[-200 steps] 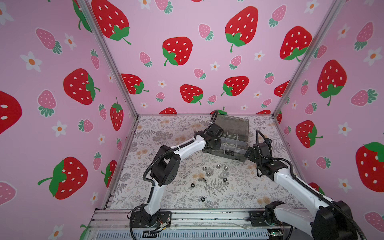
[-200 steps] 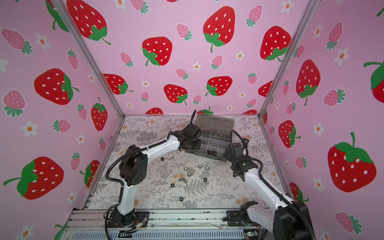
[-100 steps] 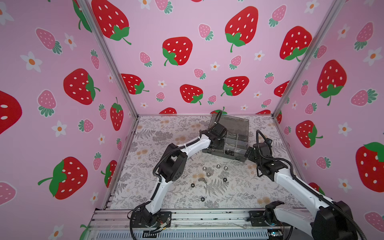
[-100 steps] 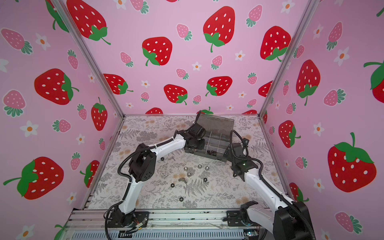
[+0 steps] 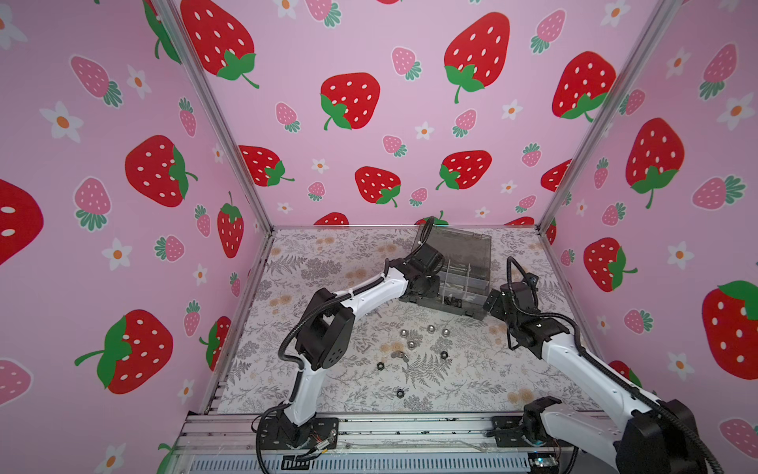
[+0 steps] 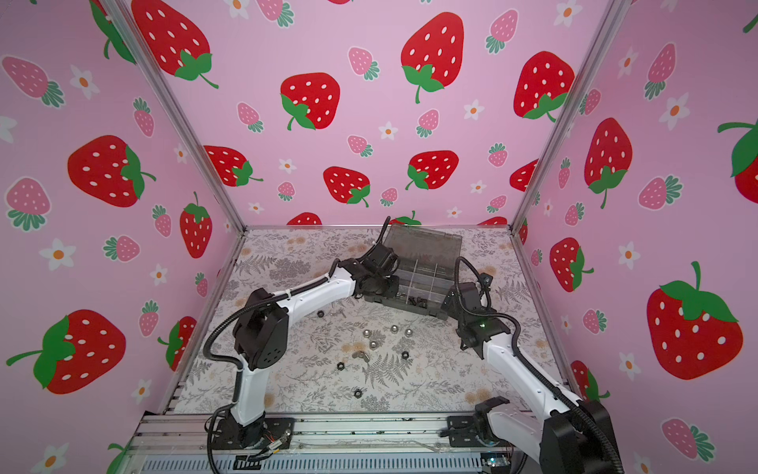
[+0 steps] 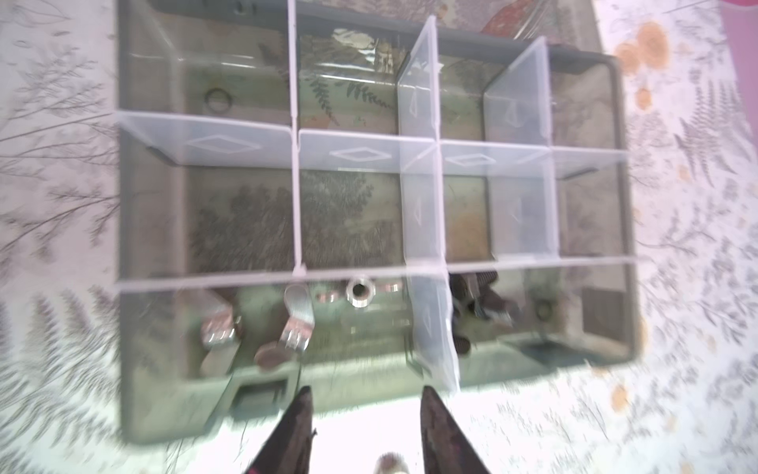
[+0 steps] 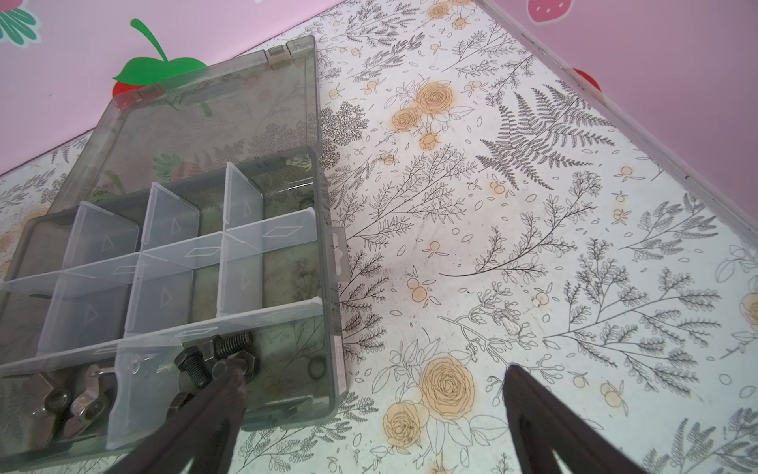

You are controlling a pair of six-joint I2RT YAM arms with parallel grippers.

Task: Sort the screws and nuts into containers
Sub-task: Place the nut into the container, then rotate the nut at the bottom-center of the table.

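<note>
Grey organiser box looks served: our left gripper gapes empty, right gripper too; next we pinch a loose cap nut.

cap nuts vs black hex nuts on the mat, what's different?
Colour: the cap nuts are shiny silver; the black hex nuts are dull black.
Shape: cap nuts are closed domes; hex nuts are flat open rings.
Spread: cap nuts sit clustered near the organiser box; hex nuts lie scattered wider.
Shared: both lie loose on the mat, outside the box.
</note>
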